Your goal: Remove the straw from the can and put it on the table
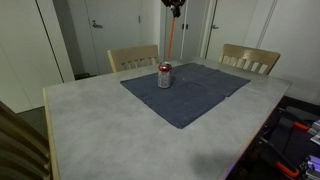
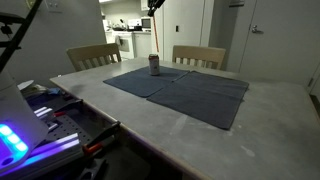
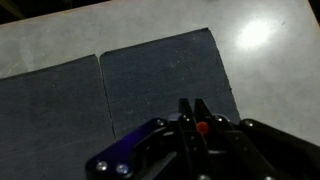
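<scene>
The silver-grey can (image 1: 164, 75) with a red top band stands upright on the dark blue mat in both exterior views (image 2: 154, 64). My gripper (image 1: 174, 8) is high above it, at the top edge of the frame, shut on the top of the red-orange straw (image 1: 173, 38). The straw hangs straight down, its lower end clear above the can; it also shows in an exterior view (image 2: 157, 36). In the wrist view the jaws (image 3: 195, 112) are closed on the straw's red end (image 3: 202, 127). The pale marble-like table (image 1: 90, 125) lies all around the mat.
A dark blue cloth mat (image 1: 190, 88) covers the table's middle. Two wooden chairs (image 1: 133, 57) (image 1: 250, 58) stand at the far side. A lit device with cables (image 2: 40, 125) sits at one table edge. White doors and walls stand behind.
</scene>
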`<state>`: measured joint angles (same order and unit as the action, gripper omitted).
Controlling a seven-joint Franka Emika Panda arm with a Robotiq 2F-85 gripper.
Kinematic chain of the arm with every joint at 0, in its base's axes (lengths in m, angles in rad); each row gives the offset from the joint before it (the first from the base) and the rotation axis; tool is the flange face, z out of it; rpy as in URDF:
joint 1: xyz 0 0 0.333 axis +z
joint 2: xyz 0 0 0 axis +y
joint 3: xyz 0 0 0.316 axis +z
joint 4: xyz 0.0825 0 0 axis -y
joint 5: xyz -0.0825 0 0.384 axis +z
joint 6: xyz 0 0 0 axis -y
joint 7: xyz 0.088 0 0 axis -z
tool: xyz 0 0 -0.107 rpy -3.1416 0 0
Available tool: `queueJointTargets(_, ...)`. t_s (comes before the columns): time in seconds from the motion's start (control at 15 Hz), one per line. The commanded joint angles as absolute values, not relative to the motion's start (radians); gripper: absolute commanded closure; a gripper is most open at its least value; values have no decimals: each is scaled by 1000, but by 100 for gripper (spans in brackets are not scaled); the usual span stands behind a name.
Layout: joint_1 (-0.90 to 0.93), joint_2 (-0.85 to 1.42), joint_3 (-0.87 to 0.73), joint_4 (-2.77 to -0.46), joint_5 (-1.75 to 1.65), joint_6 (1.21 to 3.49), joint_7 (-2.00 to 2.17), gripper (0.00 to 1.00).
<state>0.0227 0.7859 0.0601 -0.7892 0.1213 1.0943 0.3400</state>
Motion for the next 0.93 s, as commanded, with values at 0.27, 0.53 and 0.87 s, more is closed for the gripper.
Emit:
queueJointTargets(0.27, 8, 722, 35, -880, 117, 1092, 370, 98)
queueJointTargets(0.53, -1, 705, 16, -917, 104, 1112, 366, 98)
queueJointTargets(0.87, 3, 693, -17, -965, 41, 1184, 341, 98)
